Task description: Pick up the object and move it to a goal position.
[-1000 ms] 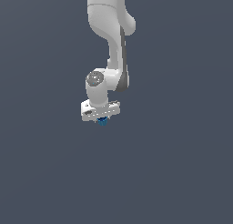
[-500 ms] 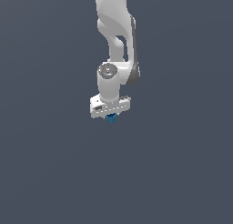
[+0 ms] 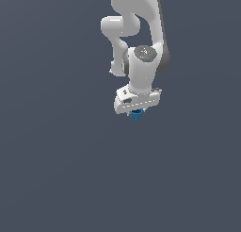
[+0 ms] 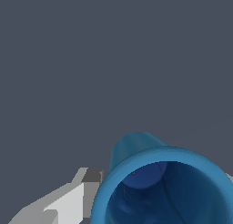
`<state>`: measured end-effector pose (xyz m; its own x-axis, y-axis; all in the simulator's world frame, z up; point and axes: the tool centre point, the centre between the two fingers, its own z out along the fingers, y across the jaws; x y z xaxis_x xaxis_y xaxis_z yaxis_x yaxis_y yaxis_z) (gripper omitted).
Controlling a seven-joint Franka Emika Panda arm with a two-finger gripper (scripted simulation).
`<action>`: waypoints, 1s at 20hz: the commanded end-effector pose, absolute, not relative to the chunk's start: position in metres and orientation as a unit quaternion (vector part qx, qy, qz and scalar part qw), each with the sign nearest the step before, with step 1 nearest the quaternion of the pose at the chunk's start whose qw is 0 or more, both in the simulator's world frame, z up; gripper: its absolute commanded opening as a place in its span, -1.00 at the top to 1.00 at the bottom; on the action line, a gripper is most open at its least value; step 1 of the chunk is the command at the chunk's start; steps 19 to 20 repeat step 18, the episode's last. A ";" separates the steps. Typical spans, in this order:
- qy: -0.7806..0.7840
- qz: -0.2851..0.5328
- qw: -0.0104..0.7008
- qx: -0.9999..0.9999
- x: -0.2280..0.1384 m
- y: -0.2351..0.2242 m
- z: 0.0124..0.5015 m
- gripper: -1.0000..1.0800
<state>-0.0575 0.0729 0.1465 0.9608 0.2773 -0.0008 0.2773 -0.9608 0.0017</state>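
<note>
The object is a small bright-blue hollow cylinder (image 3: 136, 115). In the exterior view it sits directly under the white hand, partly hidden by it. My gripper (image 3: 136, 113) is shut on it and holds it off the grey floor. In the wrist view the object (image 4: 159, 173) fills the near part of the picture, its open rim and dark inside facing the camera. One grey-tipped white finger (image 4: 77, 193) presses against its side; the other finger barely shows at the picture's edge.
A plain dark grey floor (image 3: 56, 169) fills both views. No other objects, containers or goal marker show. The white arm (image 3: 141, 33) rises out of the exterior view's upper edge.
The arm has carried the object towards the exterior view's right and slightly up. The grip on the object is unchanged.
</note>
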 end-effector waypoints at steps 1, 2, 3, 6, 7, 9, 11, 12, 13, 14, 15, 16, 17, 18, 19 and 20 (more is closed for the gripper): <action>0.140 0.000 0.001 0.990 -0.057 0.100 0.166 1.00; 0.140 0.000 0.001 0.990 -0.056 0.110 0.173 1.00; 0.140 0.000 0.001 0.990 -0.056 0.120 0.179 1.00; 0.140 0.000 0.001 0.990 -0.054 0.146 0.197 1.00; 0.140 0.000 0.001 0.990 -0.053 0.154 0.202 1.00; 0.140 0.000 0.000 0.990 -0.052 0.166 0.210 1.00; 0.140 0.000 0.000 0.990 -0.051 0.176 0.217 1.00; 0.140 0.000 0.000 0.990 -0.050 0.180 0.220 1.00; 0.140 0.000 0.000 0.990 -0.050 0.183 0.222 1.00; 0.140 0.000 0.000 0.990 -0.049 0.185 0.223 1.00; 0.140 0.000 0.000 0.990 -0.049 0.187 0.224 1.00; 0.140 0.000 0.000 0.990 -0.049 0.189 0.225 1.00; 0.140 0.000 0.000 0.990 -0.048 0.190 0.226 1.00; 0.140 0.000 0.000 0.990 -0.048 0.190 0.226 1.00; 0.140 0.000 0.000 0.990 -0.048 0.190 0.226 1.00; 0.140 0.000 0.000 0.990 -0.048 0.190 0.226 1.00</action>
